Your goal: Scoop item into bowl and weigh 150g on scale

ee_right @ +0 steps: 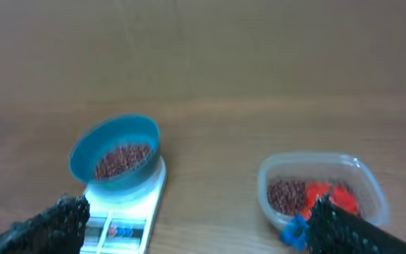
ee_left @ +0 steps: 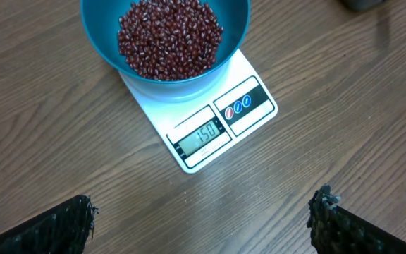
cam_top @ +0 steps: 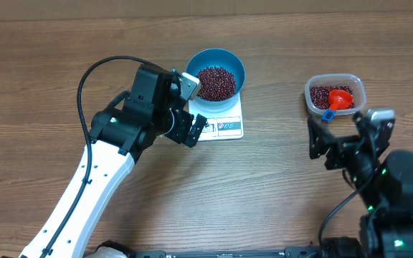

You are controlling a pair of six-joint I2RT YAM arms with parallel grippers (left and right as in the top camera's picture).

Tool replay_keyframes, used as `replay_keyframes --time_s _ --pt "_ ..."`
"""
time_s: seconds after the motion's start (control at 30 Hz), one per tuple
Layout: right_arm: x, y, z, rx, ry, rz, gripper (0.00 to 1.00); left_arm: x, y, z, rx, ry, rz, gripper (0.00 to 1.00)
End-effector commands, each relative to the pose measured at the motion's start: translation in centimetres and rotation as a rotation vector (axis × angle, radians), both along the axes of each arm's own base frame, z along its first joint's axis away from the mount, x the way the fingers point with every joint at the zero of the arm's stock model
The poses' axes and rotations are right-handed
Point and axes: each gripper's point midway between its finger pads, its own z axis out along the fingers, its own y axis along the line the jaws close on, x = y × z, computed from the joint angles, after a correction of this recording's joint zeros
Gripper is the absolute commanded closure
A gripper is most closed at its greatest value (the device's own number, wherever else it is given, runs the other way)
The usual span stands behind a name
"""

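The blue bowl (cam_top: 215, 66) stands on the white scale (cam_top: 228, 126), holding a heap of red-brown beans (cam_top: 216, 82). In the left wrist view the bowl (ee_left: 104, 42) and its beans (ee_left: 169, 37) are at the top, and the scale's (ee_left: 256, 77) display reads 150. My left gripper (cam_top: 191, 131) hovers at the scale's front left corner, open and holding nothing (ee_left: 203, 208). My right gripper (cam_top: 335, 140) is open and holding nothing (ee_right: 199, 212), just in front of a clear tub. The right wrist view also shows the bowl (ee_right: 90, 152) on the scale (ee_right: 150, 208).
The clear plastic tub (cam_top: 357, 86) at the right holds more beans (cam_top: 323, 93) and a red scoop (cam_top: 341, 99) with a blue handle end (cam_top: 328, 115). In the right wrist view the tub (ee_right: 316, 161) and the scoop (ee_right: 328, 194) lie by my right finger.
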Motion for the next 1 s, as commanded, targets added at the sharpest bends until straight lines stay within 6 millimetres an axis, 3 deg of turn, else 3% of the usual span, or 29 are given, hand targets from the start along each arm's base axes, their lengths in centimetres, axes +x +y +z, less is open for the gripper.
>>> replay_keyframes --time_s 0.0,0.3,0.97 --pt "-0.4 0.7 -2.1 -0.001 -0.076 0.024 0.00 0.0 0.1 0.2 -0.005 -0.005 0.013 0.00" --pt "-2.0 1.4 -5.6 0.008 -0.270 0.058 0.00 0.0 0.1 0.2 -0.005 -0.005 0.013 0.00" --pt "-2.7 1.1 -10.1 0.006 -0.268 0.047 0.00 0.0 0.1 0.2 -0.005 -0.005 0.013 0.00"
